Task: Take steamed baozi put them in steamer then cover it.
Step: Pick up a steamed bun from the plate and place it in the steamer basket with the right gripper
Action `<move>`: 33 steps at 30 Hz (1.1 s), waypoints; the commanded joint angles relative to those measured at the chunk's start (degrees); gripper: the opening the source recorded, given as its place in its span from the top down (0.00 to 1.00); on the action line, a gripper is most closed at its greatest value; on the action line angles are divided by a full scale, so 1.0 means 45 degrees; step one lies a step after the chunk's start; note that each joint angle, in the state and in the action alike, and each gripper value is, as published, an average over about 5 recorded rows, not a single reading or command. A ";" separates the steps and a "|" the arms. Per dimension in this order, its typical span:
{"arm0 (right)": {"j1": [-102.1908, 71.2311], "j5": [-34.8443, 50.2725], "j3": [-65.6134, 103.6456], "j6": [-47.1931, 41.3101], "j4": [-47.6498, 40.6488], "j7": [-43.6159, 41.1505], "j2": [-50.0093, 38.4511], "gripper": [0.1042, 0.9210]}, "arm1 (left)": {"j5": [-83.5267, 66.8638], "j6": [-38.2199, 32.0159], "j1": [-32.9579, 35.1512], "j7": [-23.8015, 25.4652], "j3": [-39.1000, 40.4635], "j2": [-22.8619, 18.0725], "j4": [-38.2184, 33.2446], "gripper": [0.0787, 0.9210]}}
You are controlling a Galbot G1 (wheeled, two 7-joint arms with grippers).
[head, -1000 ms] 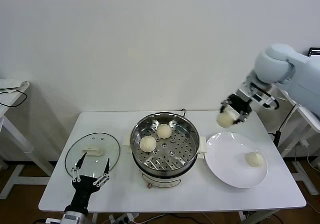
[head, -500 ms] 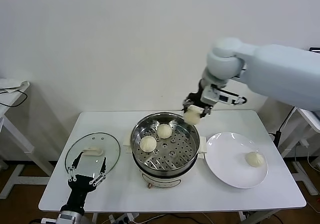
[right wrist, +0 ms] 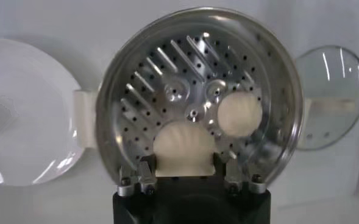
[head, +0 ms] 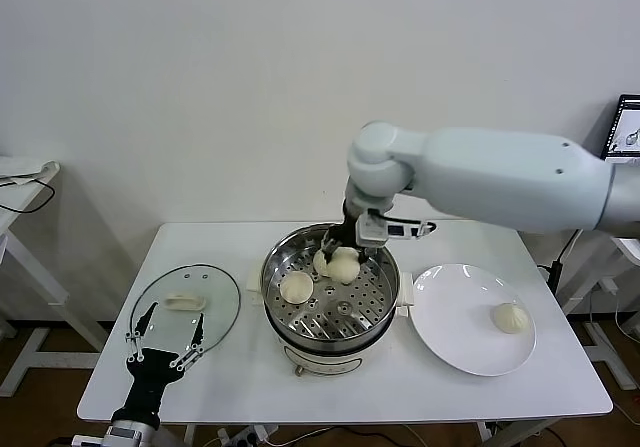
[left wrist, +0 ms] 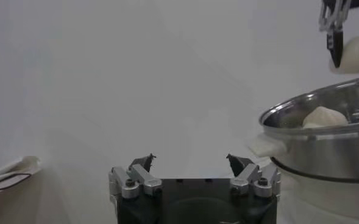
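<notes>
The shiny steamer [head: 272, 273] stands mid-table with its perforated tray bare of any cover. My right gripper [head: 343, 264] hangs just over the tray's far side, shut on a baozi [right wrist: 184, 148]. Right beside the held one, a second baozi [head: 320, 260] lies on the tray, and a third baozi [head: 296, 287] rests toward the tray's left [right wrist: 240, 114]. One more baozi [head: 510, 317] sits on the white plate [head: 450, 317]. The glass cover [head: 215, 282] lies flat to the left of the steamer. My left gripper [head: 172, 317] hovers open and empty near the cover's front edge [left wrist: 191, 161].
The plate lies close against the steamer's right handle. The steamer [left wrist: 325, 152] stands a short way from the left gripper. A white side table [head: 20, 182] is at the far left, and a monitor edge [head: 628, 127] at the far right.
My right gripper has carried its baozi leftward from above the plate to just over the steamer tray. The left gripper has drifted slightly toward the table's front left.
</notes>
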 commanded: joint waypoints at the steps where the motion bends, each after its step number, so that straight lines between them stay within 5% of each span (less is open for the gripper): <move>1: -0.0776 -0.0332 -0.0137 0.0432 0.0195 0.0282 0.0692 0.36 | -0.0036 0.0039 -0.0082 0.0003 -0.0021 0.0000 0.0092 0.12; 30: -0.1297 -0.0085 -0.0574 -0.0539 0.0595 -0.0425 0.1231 0.36 | -0.0047 0.0017 -0.0200 0.0025 -0.0031 -0.0028 0.0296 0.12; 33: -0.1275 -0.0016 -0.0454 -0.0602 0.0599 -0.0448 0.1066 0.30 | -0.0046 0.0016 -0.0214 0.0027 -0.0034 -0.0045 0.0318 0.12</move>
